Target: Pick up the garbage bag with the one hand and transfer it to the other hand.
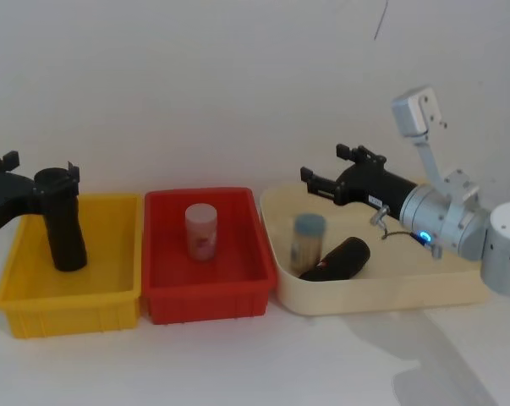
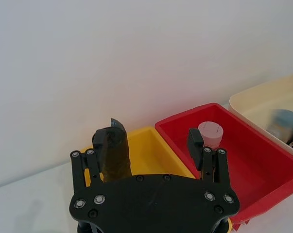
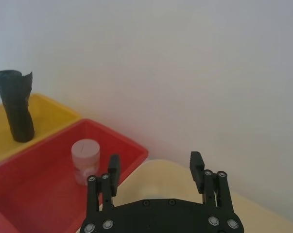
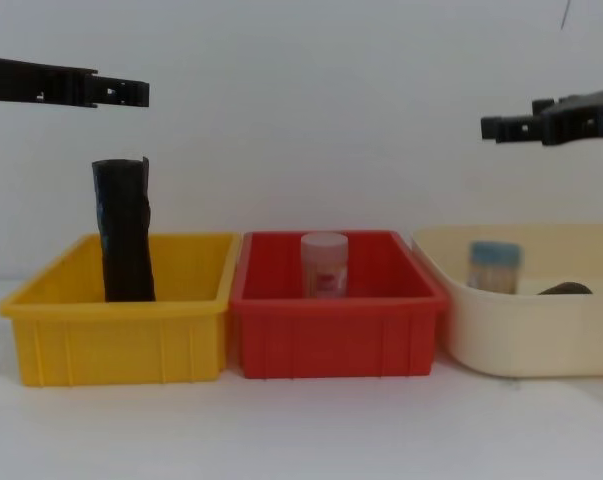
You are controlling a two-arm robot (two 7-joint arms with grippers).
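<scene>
Garbage bag (image 1: 62, 228) upright inside yellow bin (image 1: 77, 309), loose flap at its top. Left gripper (image 1: 43, 165) poised over yellow bin, above bag's top without touching, jaws spread wide. Right gripper (image 1: 324, 163) well apart from yellow bin, raised over cream tray (image 1: 381, 296), jaws likewise released, grasping nothing. Red bin (image 1: 208, 292) touching yellow bin's side, holding pale jar (image 1: 201, 231).

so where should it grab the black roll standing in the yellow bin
Grip the black roll around its upper body, just under the loose flap at the top. It stands nearly upright and rises well above the yellow bin rim, so that part is free. Coming down from above looks best, fingers either side; the left gripper is open near its top.
</scene>
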